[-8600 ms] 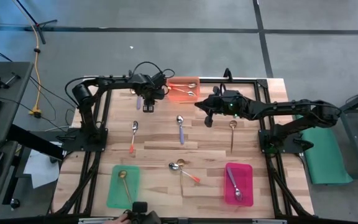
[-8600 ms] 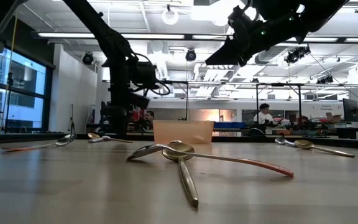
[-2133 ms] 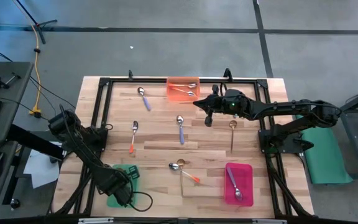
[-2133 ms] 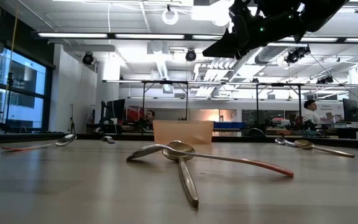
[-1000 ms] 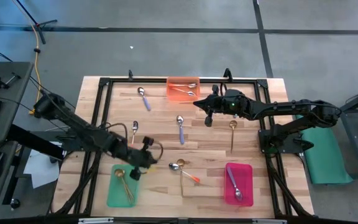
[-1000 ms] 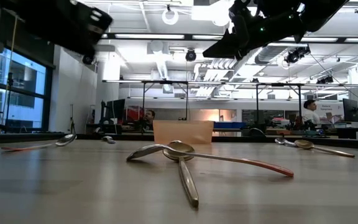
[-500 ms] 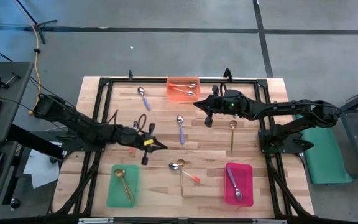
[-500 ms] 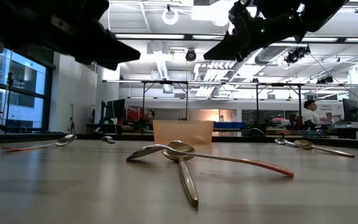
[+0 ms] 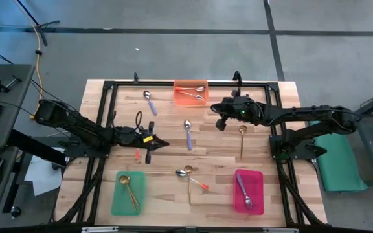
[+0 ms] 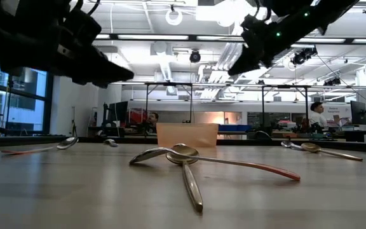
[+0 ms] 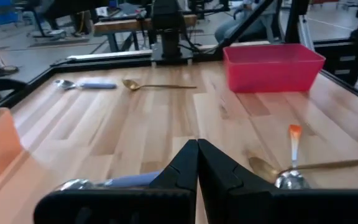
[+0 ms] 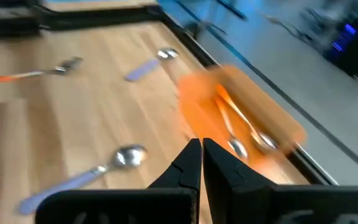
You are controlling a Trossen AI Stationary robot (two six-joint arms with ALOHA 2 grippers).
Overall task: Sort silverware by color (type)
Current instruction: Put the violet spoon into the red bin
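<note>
High view, left gripper (image 9: 153, 143): you have it over the desk's left half, fingers pinched together on nothing, pointing toward the middle.
High view, orange spoon (image 9: 136, 154): only its handle tip shows under your left arm.
High view, right gripper (image 9: 216, 108): you hold it near the far edge, just right of the orange tray (image 9: 191, 94), clenched and empty.
High view, purple spoons: one (image 9: 188, 134) lies mid-desk between your grippers; another (image 9: 149, 102) lies near the far edge, left of the orange tray.
High view, gold spoon (image 9: 241, 138): right of centre, below your right arm.
High view, near edge: a green tray (image 9: 117, 198) with two gold spoons at the left corner, a pink tray (image 9: 255, 185) with a purple spoon at the right, a crossed pair (image 9: 190, 177) between them.
Low view, crossed pair (image 10: 186, 163): an orange-handled spoon lies over a gold one, closest to the camera.
Left wrist view: your fingers (image 11: 188, 171) meet tip to tip above the bare desk (image 11: 135, 134); pink tray (image 11: 272, 65) beyond.
Right wrist view: your fingers (image 12: 194, 163) touch; a purple spoon (image 12: 89, 175) lies near; the orange tray (image 12: 241, 134) holds spoons.
</note>
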